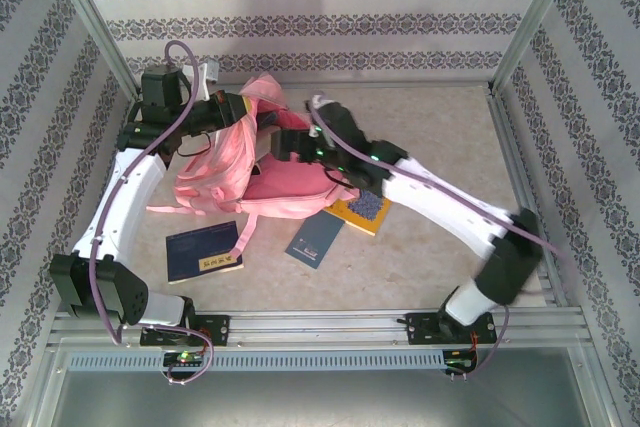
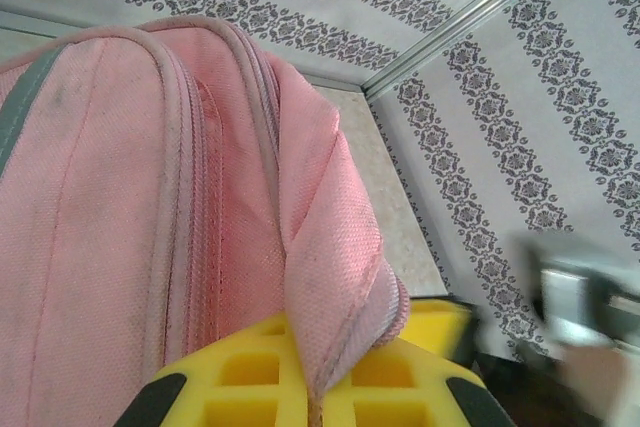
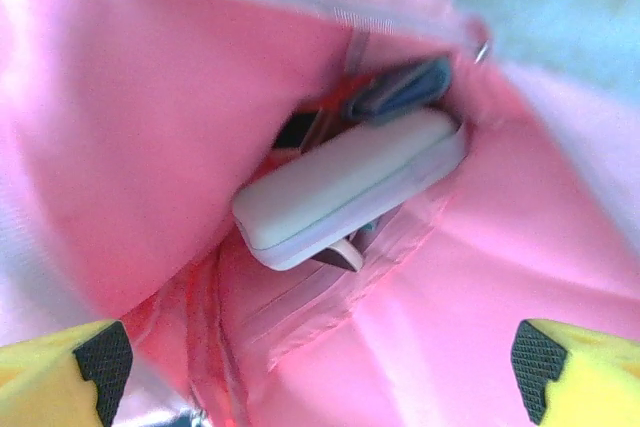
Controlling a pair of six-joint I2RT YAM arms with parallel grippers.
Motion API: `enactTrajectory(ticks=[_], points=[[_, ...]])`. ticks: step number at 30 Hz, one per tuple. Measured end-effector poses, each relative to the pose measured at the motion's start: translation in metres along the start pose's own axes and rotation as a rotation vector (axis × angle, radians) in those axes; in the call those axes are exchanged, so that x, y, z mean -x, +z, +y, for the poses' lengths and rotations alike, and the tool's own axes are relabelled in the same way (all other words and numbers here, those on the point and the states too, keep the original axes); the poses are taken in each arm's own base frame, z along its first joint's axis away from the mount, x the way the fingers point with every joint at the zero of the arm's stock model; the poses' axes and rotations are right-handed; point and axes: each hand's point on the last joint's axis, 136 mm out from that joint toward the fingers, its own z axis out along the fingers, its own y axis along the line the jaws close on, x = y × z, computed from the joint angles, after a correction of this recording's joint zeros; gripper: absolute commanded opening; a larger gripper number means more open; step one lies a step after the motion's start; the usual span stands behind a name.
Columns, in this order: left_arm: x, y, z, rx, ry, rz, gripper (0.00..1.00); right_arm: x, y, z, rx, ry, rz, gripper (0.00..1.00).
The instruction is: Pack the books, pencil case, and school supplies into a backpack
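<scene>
From above, the pink backpack (image 1: 232, 175) lies in the middle of the table (image 1: 440, 137) with its opening turned toward my right arm. My left end effector (image 1: 240, 107) sits at the bag's raised far edge. My right end effector (image 1: 284, 143) is at the bag's mouth. Three books lie on the table on the near side of the bag: a navy book (image 1: 203, 252) with a yellow label, a second navy book (image 1: 315, 239) just beside the bag's lower edge, and a yellow book (image 1: 360, 211) partly under my right arm.

At my left wrist, the left end effector (image 2: 315, 392) is clenched on a fold of the backpack (image 2: 120, 207); the pink fabric runs down between the yellow fingers (image 2: 240, 372) and is pinched there.

At my right wrist, the right end effector (image 3: 320, 367) is released, its black pads (image 3: 100, 359) far apart at the bottom corners, grasping nothing. I look into the backpack (image 3: 130, 137). The pale pencil case (image 3: 350, 187) lies tilted deep inside, touching the pink lining. Behind it sits a dark blue-grey thing (image 3: 400, 89), too blurred for me to name.
</scene>
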Motion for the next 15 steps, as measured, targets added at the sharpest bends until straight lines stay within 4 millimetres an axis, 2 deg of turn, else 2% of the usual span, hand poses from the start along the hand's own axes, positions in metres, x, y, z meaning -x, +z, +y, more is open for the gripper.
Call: enactTrajectory(ticks=[2,3,6,8,14,15], points=[[0.000,0.001,0.001,0.000,-0.001,-0.002,0.00,0.016,-0.033,-0.014,0.009,-0.012,-0.095,0.91],[0.000,0.001,0.001,0.001,-0.001,-0.002,0.00,0.022,-0.045,-0.030,0.002,-0.005,-0.128,0.88],[0.001,0.001,0.003,0.012,-0.001,-0.008,0.00,0.024,-0.054,-0.076,-0.057,0.020,-0.140,0.82],[0.001,0.001,0.005,0.022,0.002,-0.012,0.00,0.008,-0.046,-0.095,-0.096,0.015,-0.083,0.78],[0.000,0.010,0.018,0.048,-0.007,-0.002,0.00,-0.080,-0.030,-0.121,-0.151,-0.008,0.158,0.77],[-0.001,0.013,0.021,0.051,-0.012,0.004,0.00,-0.094,-0.030,-0.126,-0.162,-0.012,0.204,0.80]])
